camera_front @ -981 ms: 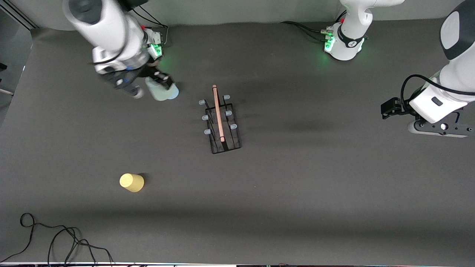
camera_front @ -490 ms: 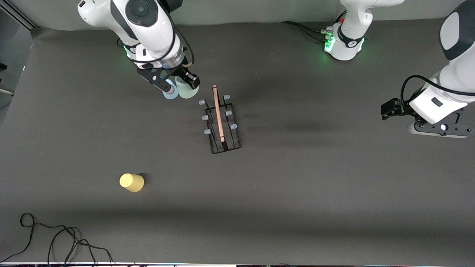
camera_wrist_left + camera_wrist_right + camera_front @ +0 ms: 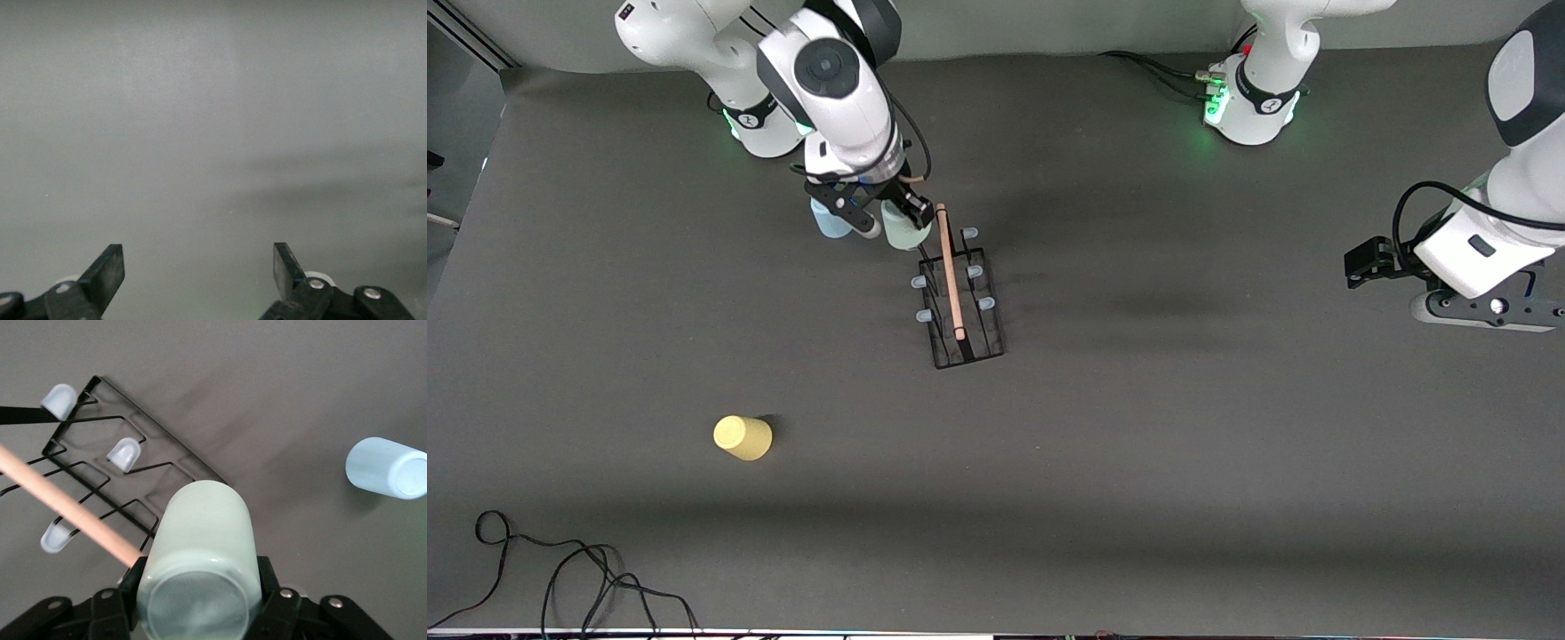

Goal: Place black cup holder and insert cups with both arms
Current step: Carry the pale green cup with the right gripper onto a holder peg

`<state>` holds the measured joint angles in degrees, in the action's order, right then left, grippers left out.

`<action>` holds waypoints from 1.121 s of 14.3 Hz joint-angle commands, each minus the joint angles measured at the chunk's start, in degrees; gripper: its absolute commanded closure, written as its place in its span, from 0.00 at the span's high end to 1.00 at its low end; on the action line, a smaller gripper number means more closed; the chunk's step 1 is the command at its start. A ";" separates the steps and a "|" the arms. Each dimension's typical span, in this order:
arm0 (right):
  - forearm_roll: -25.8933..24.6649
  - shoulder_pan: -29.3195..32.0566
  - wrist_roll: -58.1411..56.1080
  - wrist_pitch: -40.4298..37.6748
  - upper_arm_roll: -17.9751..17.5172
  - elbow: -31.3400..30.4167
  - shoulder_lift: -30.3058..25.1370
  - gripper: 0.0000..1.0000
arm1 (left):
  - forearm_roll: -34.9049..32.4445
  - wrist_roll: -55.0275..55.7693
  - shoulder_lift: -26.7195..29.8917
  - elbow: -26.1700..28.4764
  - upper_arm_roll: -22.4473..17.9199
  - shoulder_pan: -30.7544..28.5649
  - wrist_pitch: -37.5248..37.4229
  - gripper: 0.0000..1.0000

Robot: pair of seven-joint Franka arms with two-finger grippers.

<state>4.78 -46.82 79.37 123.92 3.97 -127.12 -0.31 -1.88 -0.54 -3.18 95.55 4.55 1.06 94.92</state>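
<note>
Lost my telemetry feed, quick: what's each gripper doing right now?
Right gripper: shut on the pale grey-green cup, over the black cup holder at its end farthest from the front camera.
Left gripper: open, holding nothing, waiting at its end of the table.

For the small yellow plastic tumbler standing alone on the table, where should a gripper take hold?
Probably across the tapered side wall of the yellow plastic tumbler, coming from above. It seems to stand upside down, its closed base up, so there is no rim to pinch.
</note>
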 commanded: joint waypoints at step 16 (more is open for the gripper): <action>0.58 0.42 0.35 -11.11 2.79 14.06 5.24 1.00 | -0.14 -0.96 0.02 -0.37 0.10 -0.63 -0.62 0.99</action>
<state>4.78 -46.52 79.43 121.22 6.06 -120.23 5.61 -1.88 -0.54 -3.18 95.55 4.54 0.78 94.92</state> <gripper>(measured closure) 0.000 0.004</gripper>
